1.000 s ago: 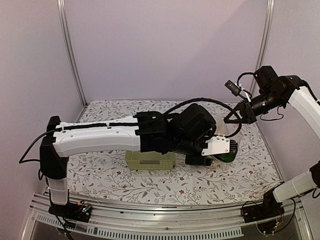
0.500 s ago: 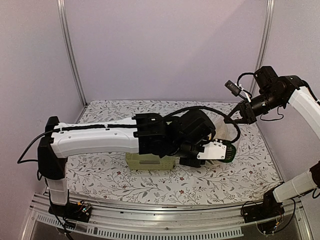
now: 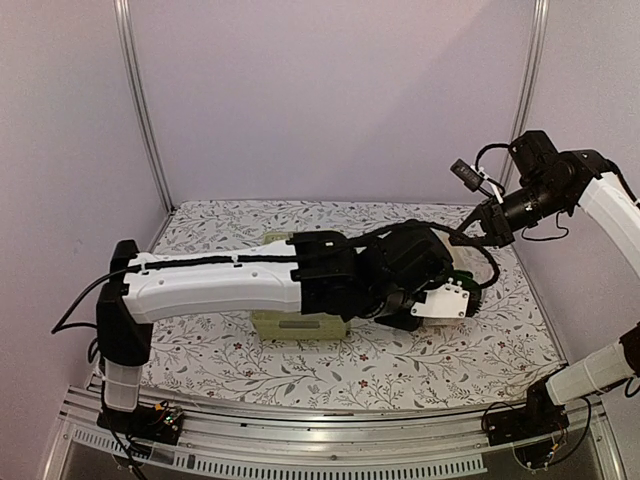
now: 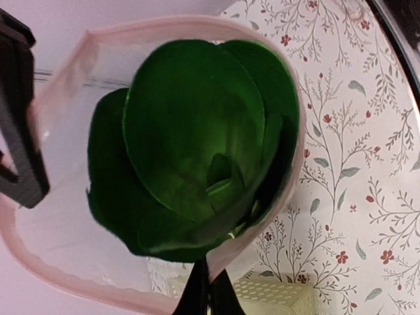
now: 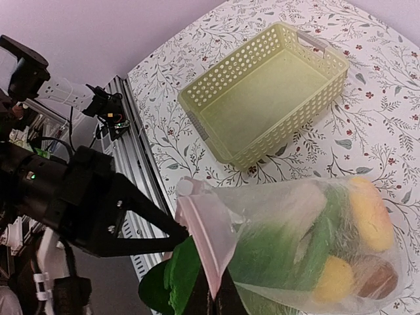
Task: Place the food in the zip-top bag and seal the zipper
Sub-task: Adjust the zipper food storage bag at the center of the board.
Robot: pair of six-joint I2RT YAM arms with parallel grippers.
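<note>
Zip-top bag is pinched at its rim by right gripper, left arm stretched across the worktop, left gripper clenched shut at the bok choy.

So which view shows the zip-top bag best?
Right wrist: the zip-top bag shows sideways, lemons visible inside. Left wrist sees only its mouth and bok choy leaves; top view mostly hides it behind the left arm.

Bok choy dk green, basket pale yellow-grn
</note>
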